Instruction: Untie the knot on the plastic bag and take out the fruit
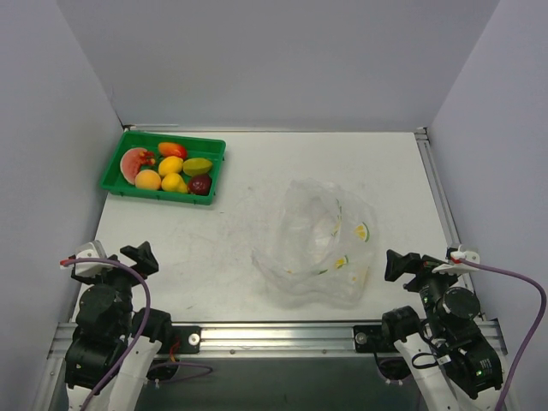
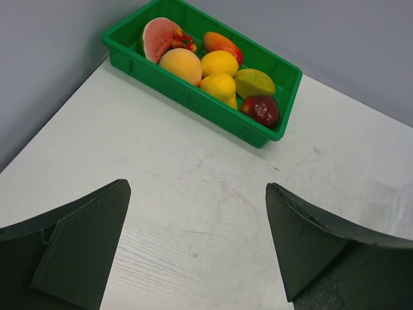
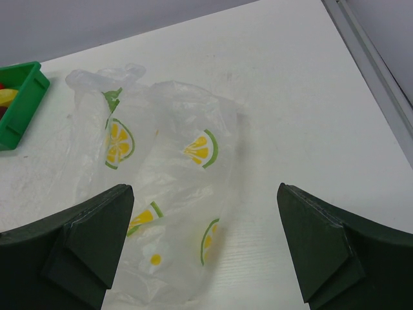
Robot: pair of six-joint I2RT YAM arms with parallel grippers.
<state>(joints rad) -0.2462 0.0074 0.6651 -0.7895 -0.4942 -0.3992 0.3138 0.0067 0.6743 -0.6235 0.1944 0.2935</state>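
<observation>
Black left arm (image 1: 103,312), black right arm (image 1: 458,310), purple cables (image 1: 147,300), dark wedge-shaped jaws

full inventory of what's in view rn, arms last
table: 1, white, walled on three sides
tray: 1, green, far-left corner of the table
watermelon wedge: 1, red with green rind, tray's left end
orange fruit: 1, orange, beside the wedge
yellow fruit: 2, yellow, tray middle
red-orange mango: 1, by the tray's back wall
yellow-green mango: 1, right of middle
dark red fruit: 1, tray's right end
bag: 1, clear with lemon-slice prints, lying centre-right, looks empty
left arm: 1, black, near-left edge, jaws open
right arm: 1, black, near-right edge, jaws open
</observation>
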